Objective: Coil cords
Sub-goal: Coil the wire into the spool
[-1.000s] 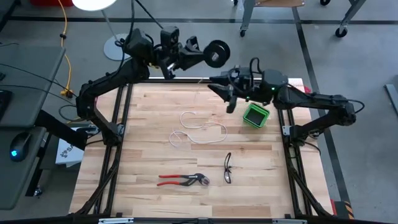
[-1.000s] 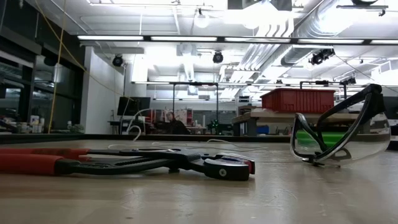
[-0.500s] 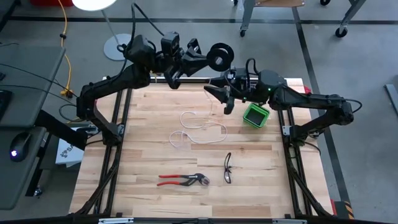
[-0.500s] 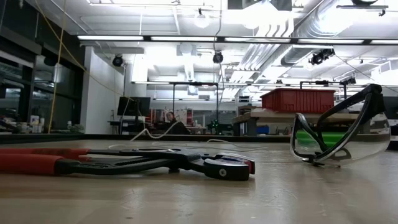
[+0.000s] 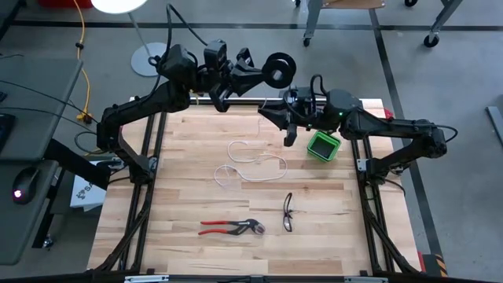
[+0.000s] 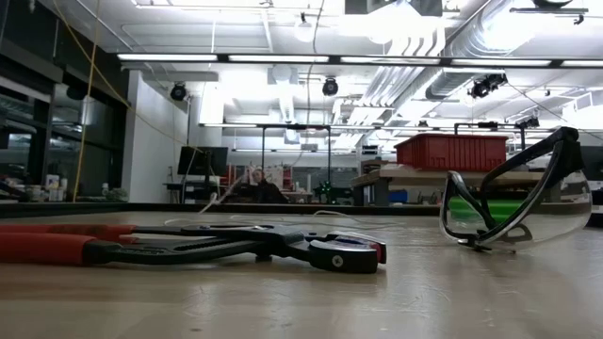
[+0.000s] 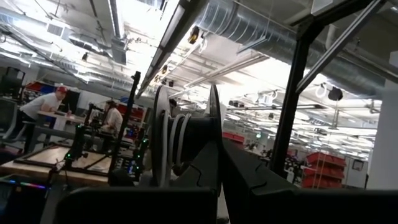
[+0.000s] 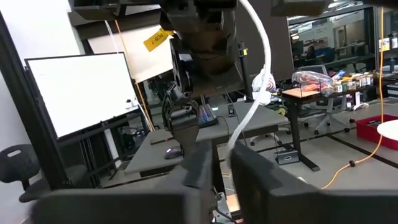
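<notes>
White cord: loose loops on counter, below both arms.
Spool: clamped in left end effector.
Right end effector: nearer, pinching cord.

We see open board left and right; cord loops mid-table, pliers, glasses near, green box far right.

One camera hangs above me and looks straight down on the whole tabletop. Another sits at tabletop height, very near the red-handled pliers and safety glasses, facing level into the room; both also show from above, pliers and glasses. My wrist cameras look out past my own fingers into the workshop.
</notes>
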Available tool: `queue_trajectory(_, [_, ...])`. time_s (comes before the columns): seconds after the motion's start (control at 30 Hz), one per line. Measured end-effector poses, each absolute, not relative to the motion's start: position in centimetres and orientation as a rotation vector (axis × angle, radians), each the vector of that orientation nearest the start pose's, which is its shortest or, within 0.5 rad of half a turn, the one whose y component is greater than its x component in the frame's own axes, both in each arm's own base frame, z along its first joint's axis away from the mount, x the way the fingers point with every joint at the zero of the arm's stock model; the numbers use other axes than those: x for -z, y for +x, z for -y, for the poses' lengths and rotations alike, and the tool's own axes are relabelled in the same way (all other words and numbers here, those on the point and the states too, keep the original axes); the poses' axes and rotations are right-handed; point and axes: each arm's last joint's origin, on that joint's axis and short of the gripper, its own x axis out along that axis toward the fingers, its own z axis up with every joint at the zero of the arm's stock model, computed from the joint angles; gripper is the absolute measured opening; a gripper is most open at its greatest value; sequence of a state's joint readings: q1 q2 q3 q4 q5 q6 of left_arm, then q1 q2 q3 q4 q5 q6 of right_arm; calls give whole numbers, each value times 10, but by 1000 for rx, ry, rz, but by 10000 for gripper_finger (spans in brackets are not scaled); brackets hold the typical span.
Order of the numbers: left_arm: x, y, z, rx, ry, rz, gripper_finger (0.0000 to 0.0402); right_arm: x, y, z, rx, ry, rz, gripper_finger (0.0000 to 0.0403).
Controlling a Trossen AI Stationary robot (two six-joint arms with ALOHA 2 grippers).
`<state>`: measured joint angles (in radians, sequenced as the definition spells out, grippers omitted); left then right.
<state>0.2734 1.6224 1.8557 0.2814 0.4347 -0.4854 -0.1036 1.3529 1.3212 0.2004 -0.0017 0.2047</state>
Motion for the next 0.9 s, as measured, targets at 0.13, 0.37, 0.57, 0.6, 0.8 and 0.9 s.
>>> queue_trajectory(0.13, [-528,330,-83,258,-299,423,0,-432,302,29,81,198,187,7])
queue_trajectory(0.37, [-531,303,-97,148,-327,295,0,-444,283,13,33,201,194,1])
queue_trajectory(0.57, [-533,273,-105,-10,-356,209,0,-454,265,3,-3,202,200,1])
queue_trajectory(0.6, [-533,271,-105,-10,-381,194,0,-454,263,3,-3,202,194,1])
queue_trajectory(0.8, [-522,262,-98,150,-658,-21,0,-454,254,7,15,199,154,0])
queue_trajectory(0.9, [-513,261,-94,217,-779,-147,0,-455,251,10,28,197,154,0])
